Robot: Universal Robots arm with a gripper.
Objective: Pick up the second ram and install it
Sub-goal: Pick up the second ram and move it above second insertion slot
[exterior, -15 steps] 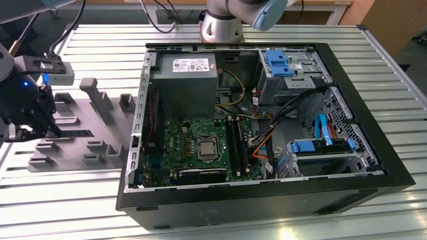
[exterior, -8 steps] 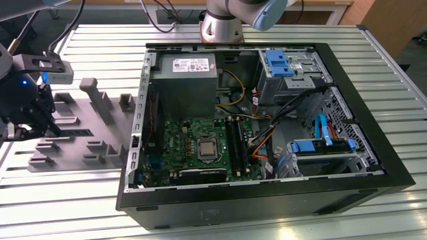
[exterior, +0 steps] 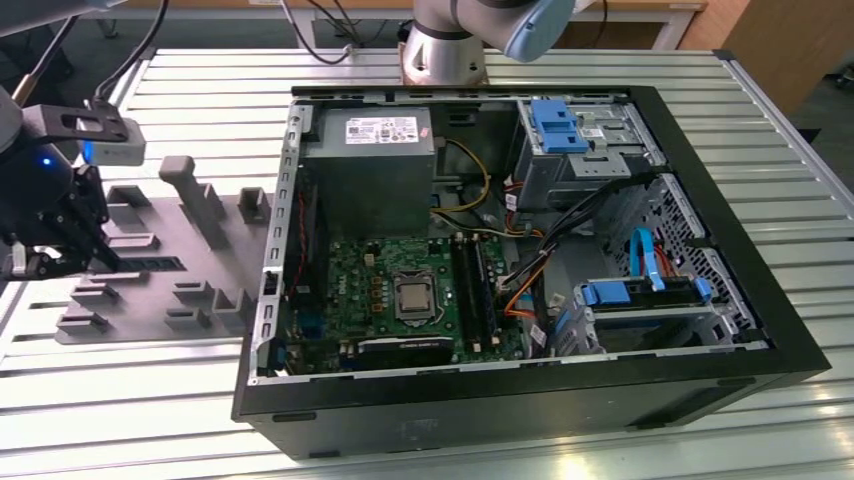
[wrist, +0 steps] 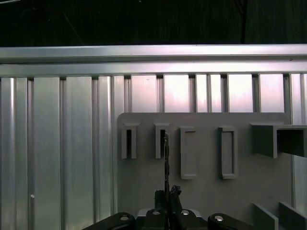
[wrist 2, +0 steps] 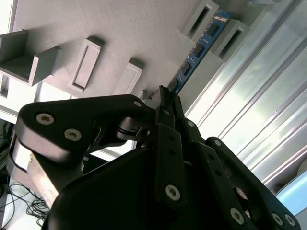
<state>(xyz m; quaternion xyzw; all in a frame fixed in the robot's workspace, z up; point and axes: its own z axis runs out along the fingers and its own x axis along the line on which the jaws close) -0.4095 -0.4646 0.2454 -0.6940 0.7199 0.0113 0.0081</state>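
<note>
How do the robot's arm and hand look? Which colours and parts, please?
The arm is silver-grey with a light blue joint cap. The hand is matte black, made of hinged link bars with silver screws. A small grey box is mounted near it.

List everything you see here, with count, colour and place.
second ram: one, blue, on edge at the tray's holders
tray: one, grey, on the table, exterior view's left
computer case: one, black, open, beside the tray
motherboard: one, green, inside the case
power supply: one, grey, inside the case
drive brackets: two, blue, inside the case
table: one, silver, slatted
arm: one, grey, base beyond the case
gripper: one, black, over the tray, jaws shut on the second ram
</note>
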